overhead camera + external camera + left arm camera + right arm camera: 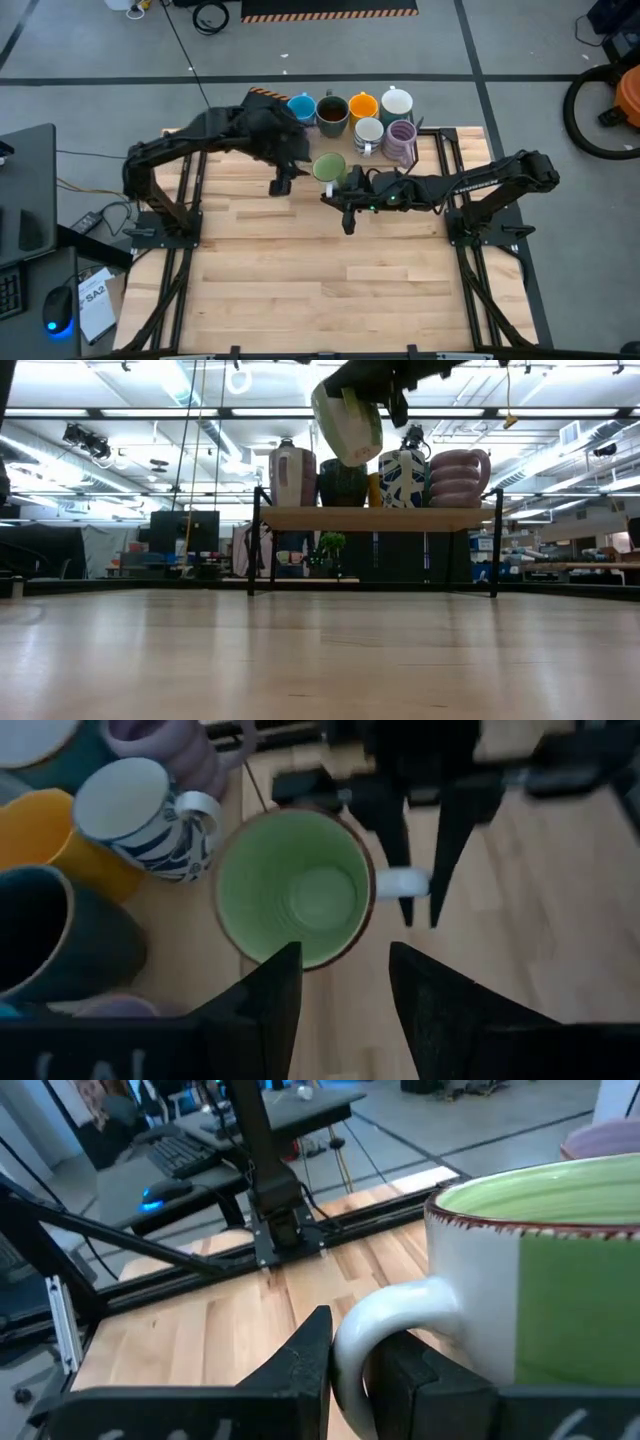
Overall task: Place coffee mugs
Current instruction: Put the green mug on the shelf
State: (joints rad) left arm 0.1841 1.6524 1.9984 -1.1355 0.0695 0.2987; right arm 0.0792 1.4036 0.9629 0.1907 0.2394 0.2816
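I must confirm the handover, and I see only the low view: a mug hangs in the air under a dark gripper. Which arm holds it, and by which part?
Observer: The right gripper holds the green mug, shut on its white handle.
Operator: And the left gripper, is it on the mug too?
Observer: No. The left gripper is open, its fingers off the rim on the side away from the handle.
Operator: Is there something inside the mug?
Observer: The left wrist view looks straight into it; the green inside is empty.
Operator: Where do the other mugs stand?
Observer: In the high view they cluster at the table's far edge, with the orange mug in the back row.
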